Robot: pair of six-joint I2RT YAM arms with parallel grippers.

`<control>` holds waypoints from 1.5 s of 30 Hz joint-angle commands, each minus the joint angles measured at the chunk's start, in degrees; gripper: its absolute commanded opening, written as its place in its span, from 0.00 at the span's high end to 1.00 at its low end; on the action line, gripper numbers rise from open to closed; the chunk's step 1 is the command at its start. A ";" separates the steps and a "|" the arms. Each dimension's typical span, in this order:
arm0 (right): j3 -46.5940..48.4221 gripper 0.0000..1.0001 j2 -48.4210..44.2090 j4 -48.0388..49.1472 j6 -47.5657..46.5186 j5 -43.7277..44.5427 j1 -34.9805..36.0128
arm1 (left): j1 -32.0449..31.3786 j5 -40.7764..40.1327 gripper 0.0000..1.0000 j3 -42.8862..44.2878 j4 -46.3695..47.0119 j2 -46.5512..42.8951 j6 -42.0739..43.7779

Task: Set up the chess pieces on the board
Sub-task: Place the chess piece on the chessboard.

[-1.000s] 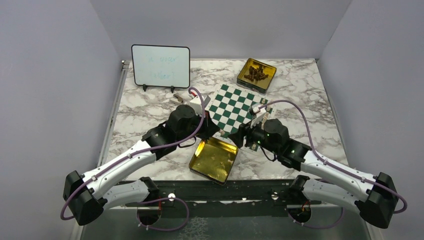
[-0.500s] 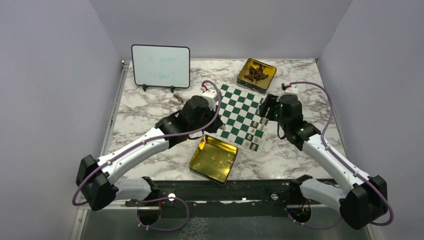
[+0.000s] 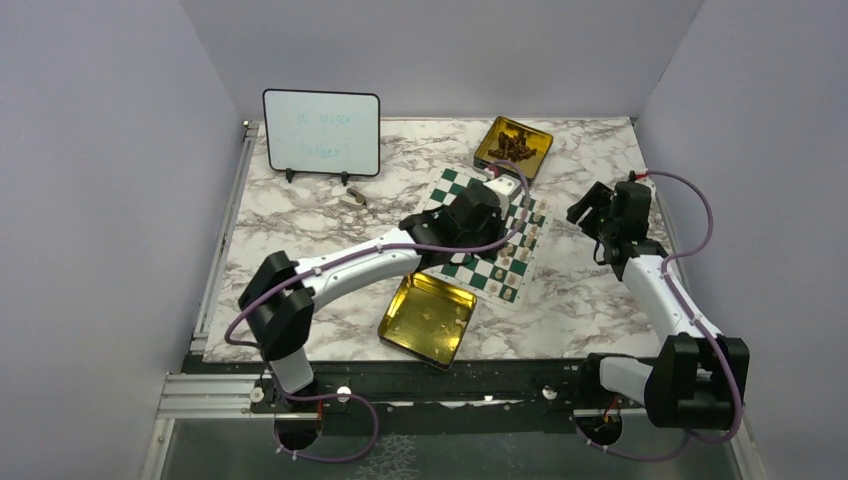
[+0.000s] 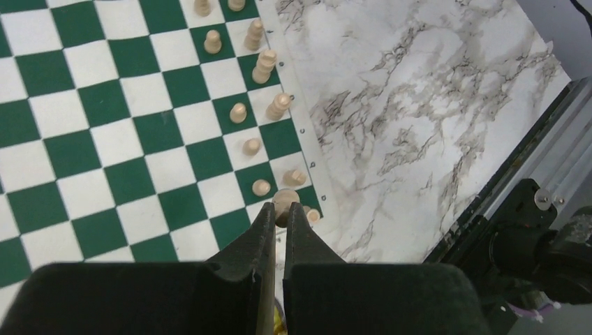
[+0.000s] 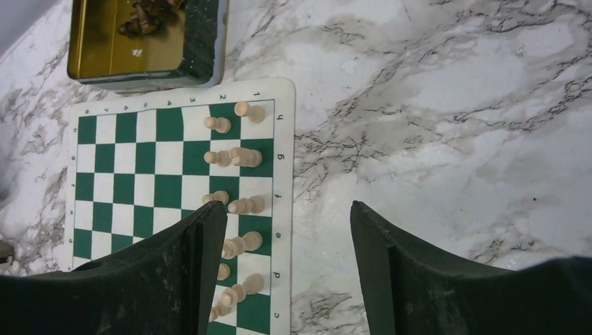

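The green and white board (image 3: 455,188) lies mid-table, partly under my left arm. Several cream chess pieces (image 3: 521,254) stand in two rows along its right edge, also seen in the right wrist view (image 5: 238,157) and the left wrist view (image 4: 264,64). My left gripper (image 4: 280,207) is shut on a cream chess piece (image 4: 285,200), held above the board's near right corner. My right gripper (image 5: 287,209) hangs open and empty over bare marble just right of the board (image 5: 139,160), its left finger (image 5: 202,244) clear of the piece rows.
A gold tin (image 3: 513,150) holding dark pieces sits behind the board. Another gold tin (image 3: 428,318) lies open in front of it. A whiteboard (image 3: 321,133) stands at back left, with a small object (image 3: 352,198) before it. The black table frame (image 4: 530,230) runs along the near edge.
My left arm has stretched right across the board toward its right side. My right arm has pulled back off the board to the right, and its jaws have widened.
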 commanded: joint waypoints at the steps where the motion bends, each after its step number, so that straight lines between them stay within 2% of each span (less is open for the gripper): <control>1: 0.22 0.28 1.83 1.92 4.78 -5.39 -2.18 | -1.76 -2.67 0.98 6.44 2.51 7.80 2.08; 7: 1.29 0.20 3.45 0.44 6.33 -4.12 -3.08 | -3.27 -4.54 0.99 10.92 4.21 15.34 2.42; 12: 0.95 0.18 4.18 0.57 7.93 -6.23 -7.88 | -4.52 -6.99 0.99 11.80 6.99 18.58 3.23; 18: 0.98 0.18 3.57 0.34 6.73 -7.75 -10.52 | -4.64 -6.56 0.99 12.96 7.46 21.91 3.35; 45: 0.33 0.18 2.11 0.44 4.29 -10.50 -11.13 | -5.51 -9.41 0.98 15.06 7.61 27.65 6.26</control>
